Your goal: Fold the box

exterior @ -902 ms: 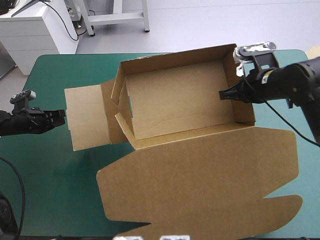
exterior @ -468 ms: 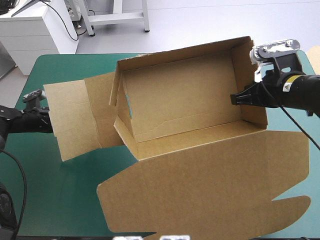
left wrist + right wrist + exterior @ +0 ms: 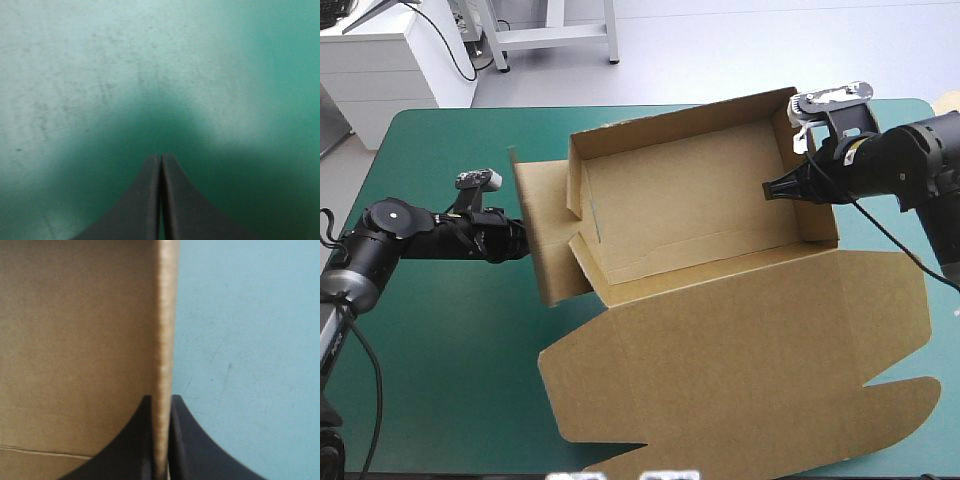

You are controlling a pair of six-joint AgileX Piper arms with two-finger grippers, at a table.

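Right wrist view is showing my right claw clamping its black fingers on the upright right end wall of the brown box, the board's edge running between them, with the tray's inside on one side and the teal-green cover on the other. My left claw is pressing its fingers together into one point with nothing between them, and its own view is showing only the cover and a shadow, no board at all. High view is giving what that leaves out: the left claw is reaching to the outer face of the box's left flap, which is standing tilted between it and the tray, though I cannot tell whether they are touching. The box is sitting toward the table's far right, with my right claw at its end wall and the lid lying flat toward the near edge. Earlier the flap was lying spread out to the left; now it is raised, my left arm has come in toward the tray, and the right end has shifted back a little.
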